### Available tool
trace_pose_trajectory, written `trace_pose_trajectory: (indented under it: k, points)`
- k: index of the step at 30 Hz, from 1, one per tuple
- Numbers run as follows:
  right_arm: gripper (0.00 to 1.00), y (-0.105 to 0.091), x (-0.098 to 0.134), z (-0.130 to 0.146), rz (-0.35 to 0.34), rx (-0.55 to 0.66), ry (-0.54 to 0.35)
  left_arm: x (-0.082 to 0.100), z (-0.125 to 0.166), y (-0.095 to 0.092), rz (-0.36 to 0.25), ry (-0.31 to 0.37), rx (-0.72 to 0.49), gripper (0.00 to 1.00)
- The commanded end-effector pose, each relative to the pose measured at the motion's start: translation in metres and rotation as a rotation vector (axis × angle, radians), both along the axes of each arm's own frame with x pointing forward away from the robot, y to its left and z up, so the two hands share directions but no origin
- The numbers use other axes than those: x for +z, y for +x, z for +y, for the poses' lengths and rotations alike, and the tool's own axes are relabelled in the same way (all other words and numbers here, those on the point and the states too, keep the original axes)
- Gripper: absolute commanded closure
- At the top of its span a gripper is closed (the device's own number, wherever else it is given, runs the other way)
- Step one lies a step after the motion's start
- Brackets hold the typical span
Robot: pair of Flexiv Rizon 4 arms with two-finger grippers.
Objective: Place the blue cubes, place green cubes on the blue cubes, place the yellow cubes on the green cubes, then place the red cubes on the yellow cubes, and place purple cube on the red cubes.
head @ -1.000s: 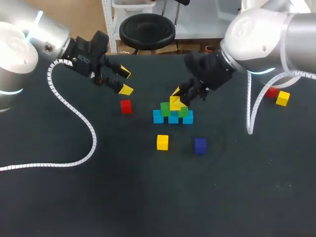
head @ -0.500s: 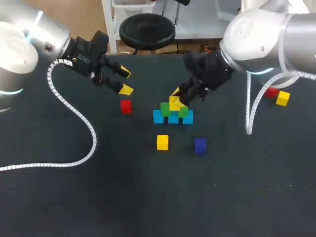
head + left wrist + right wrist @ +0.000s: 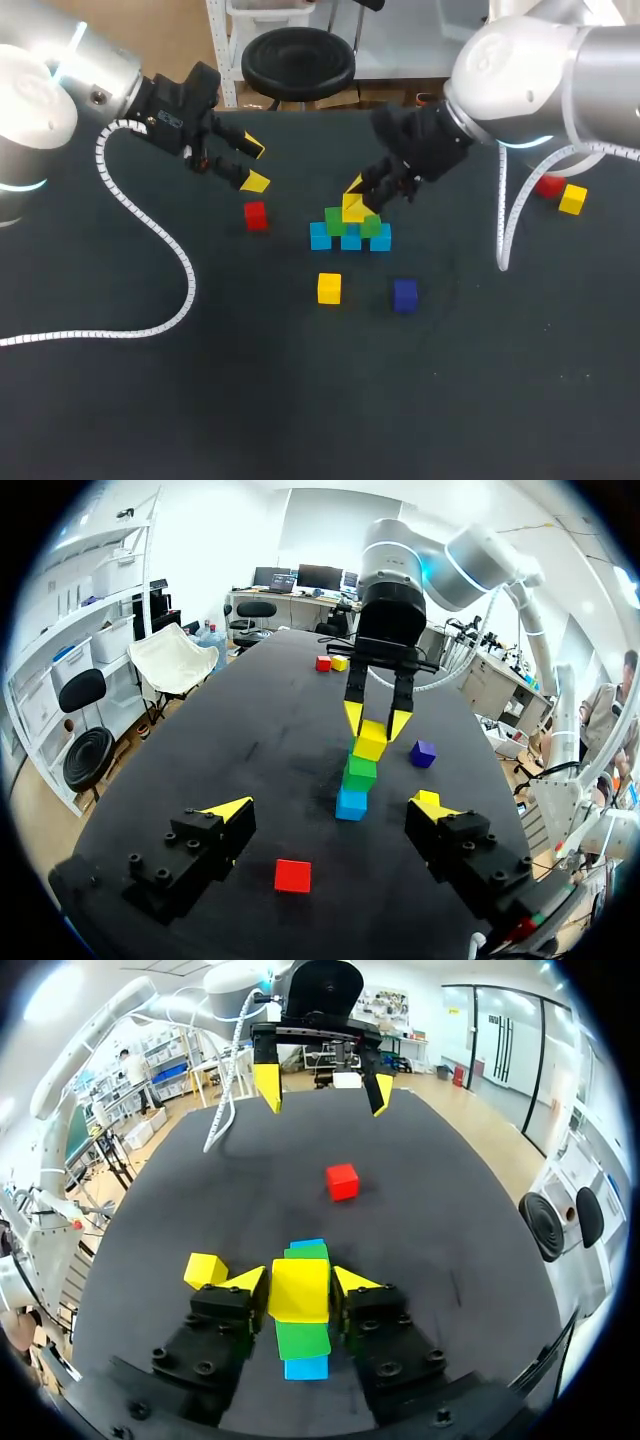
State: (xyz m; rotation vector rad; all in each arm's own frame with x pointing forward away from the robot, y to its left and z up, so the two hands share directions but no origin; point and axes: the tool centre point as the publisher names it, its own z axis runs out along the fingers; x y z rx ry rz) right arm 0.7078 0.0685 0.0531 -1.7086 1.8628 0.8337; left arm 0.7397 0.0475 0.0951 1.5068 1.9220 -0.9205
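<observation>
On the dark table (image 3: 300,400), three blue cubes (image 3: 320,237) stand in a row near the middle, running left to right with small gaps between them. Two green cubes (image 3: 335,221) sit on top of this row, one to the left and one to the right. The right gripper (image 3: 300,1282) comes in from the far right and is closed on a yellow cube (image 3: 354,209), with one finger pressed against each side. This held cube is over the middle of the green cubes. Whether it rests on them or is just above them cannot be told.

A second yellow cube (image 3: 329,288) lies alone on the near side of the stack, slightly to the left. A purple cube (image 3: 404,294) lies to its right, a little apart. A red cube (image 3: 256,215) sits to the left of the stack, well apart from it.

The left gripper (image 3: 252,165) is at the far left, just beyond the red cube. Its fingers are spread wide with nothing between them.

Another red cube (image 3: 549,185) and a third yellow cube (image 3: 572,199) lie side by side at the far right of the table.
</observation>
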Motion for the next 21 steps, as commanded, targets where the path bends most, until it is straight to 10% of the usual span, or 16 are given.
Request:
trace_pose_trajectory:
  k: [1, 6, 10, 21]
  points:
    - [0.57, 0.002, -0.001, 0.0, 0.003, 0.003, 0.006, 0.0, 0.0, 0.002, 0.003, 0.002, -0.003, 0.0]
    - [0.49, 0.002, 0.0, 0.0, 0.003, 0.0, 0.009, 0.0, 0.0, 0.002, 0.003, 0.002, -0.003, 0.0]
    - [0.02, 0.001, 0.005, -0.003, -0.011, 0.0, 0.012, 0.0, 0.0, 0.002, 0.003, 0.002, -0.003, 0.0]
    - [0.0, -0.012, 0.033, -0.022, -0.099, 0.08, 0.021, 0.0, 0.0, 0.002, 0.003, 0.002, -0.003, 0.0]
